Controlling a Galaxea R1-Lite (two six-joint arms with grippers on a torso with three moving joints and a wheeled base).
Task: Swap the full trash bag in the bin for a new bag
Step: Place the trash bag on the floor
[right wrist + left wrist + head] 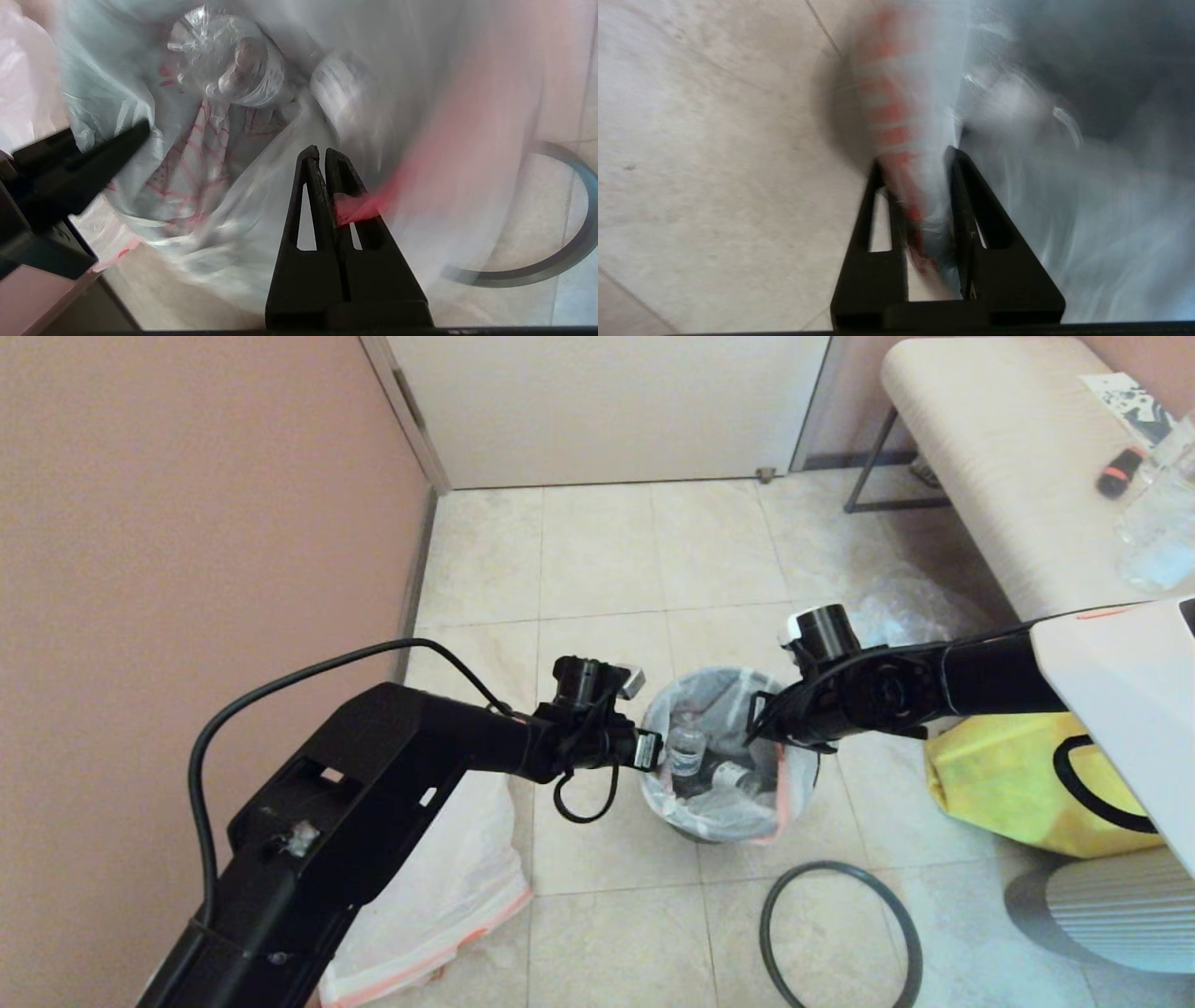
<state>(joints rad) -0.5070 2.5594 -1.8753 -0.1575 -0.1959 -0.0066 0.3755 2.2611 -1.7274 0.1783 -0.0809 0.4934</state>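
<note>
The full trash bag [728, 803] sits in the black bin [700, 833], a clear bottle [686, 751] showing inside it. My left gripper [653, 749] is at the bag's left rim; in the left wrist view it [915, 163] stands open astride the orange-pink rim [889, 135]. My right gripper [758, 728] is at the right rim, and in the right wrist view it [317, 151] is shut on a pinch of red rim [359, 205]. The dark-grey hoop [840, 933] lies on the floor near the bin. The new bag [439, 896] lies flat at lower left, partly under my left arm.
A yellow tote bag [1018, 784] and a grey ribbed cylinder [1111, 915] stand to the right of the bin. A clear bag [901, 611] lies behind it, below a padded bench [1008, 476]. A pink wall [187, 523] runs along the left.
</note>
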